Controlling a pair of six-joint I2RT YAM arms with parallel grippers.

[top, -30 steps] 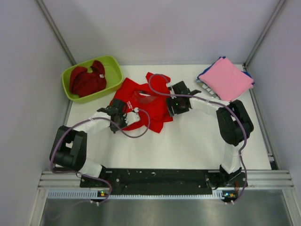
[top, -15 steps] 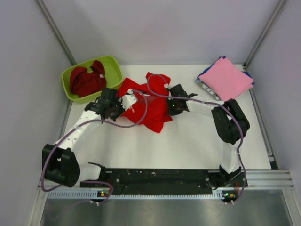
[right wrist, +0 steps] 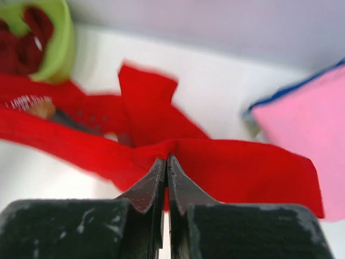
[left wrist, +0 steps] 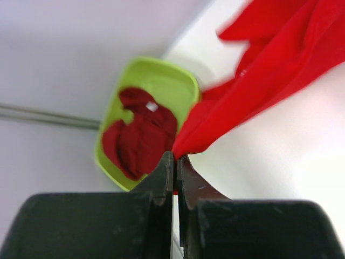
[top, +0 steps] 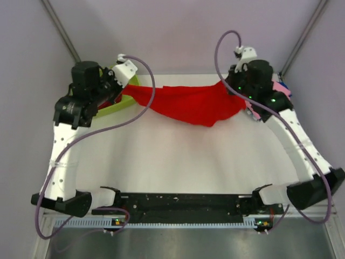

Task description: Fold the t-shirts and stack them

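Table point(top: 178, 162), white: a red tee point(top: 188, 102) hung stretched and sagging above it, between the two raised arms. Green tub point(left wrist: 180, 89), far left, held a dark tee point(left wrist: 140, 137); a pink tee point(right wrist: 302, 140) lay folded at far right. Left gripper point(left wrist: 175, 158) and right gripper point(right wrist: 166, 159): jaws of each were clamped on an edge of the red tee.

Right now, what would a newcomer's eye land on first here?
The bright red t-shirt hangs stretched over the far side of the table, its ends pinched in the left tool and the right tool. A darker red shirt lies crumpled in the lime-green tub far left; a folded pink shirt sits far right.
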